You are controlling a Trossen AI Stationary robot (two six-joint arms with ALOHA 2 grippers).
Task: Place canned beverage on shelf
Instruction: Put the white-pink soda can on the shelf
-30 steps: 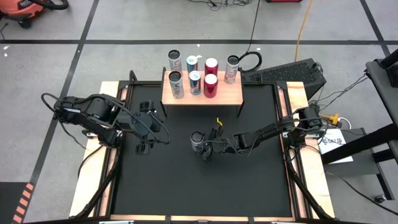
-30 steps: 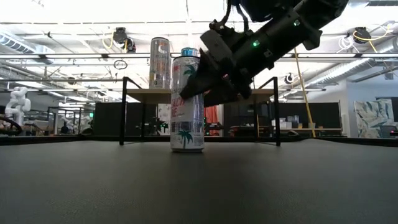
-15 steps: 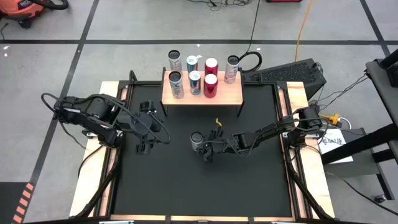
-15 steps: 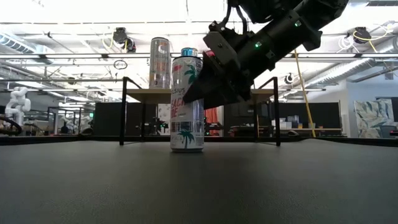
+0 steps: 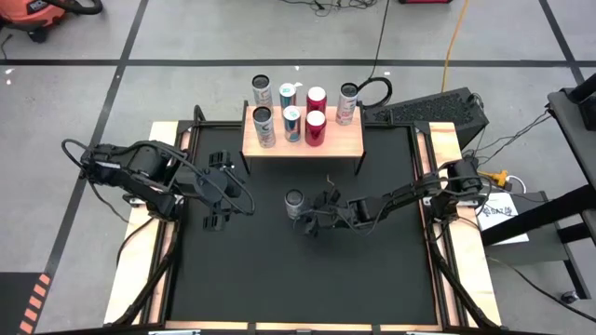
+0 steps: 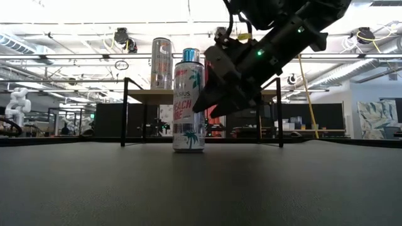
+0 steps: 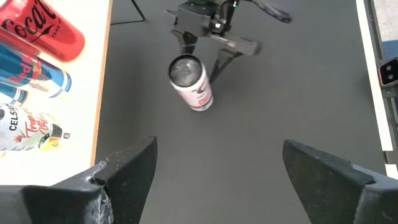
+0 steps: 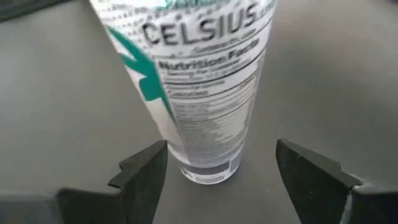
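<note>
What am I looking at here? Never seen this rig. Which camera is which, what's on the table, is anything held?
It is a two-armed robot at a table covered by a black mat. The high view looks straight down; the low view looks level across the mat; each wrist view looks out past that arm's own claw.

A white Celsius can stands upright on the mat. The right claw is open around it: the right wrist view shows the can between its fingers, with gaps on both sides, so nothing is held. The left claw waits open at the mat's left side.

At the far edge stands the shelf, a light-wood board on black legs, with seven cans on it. Four of the cans stand in a back row.
</note>
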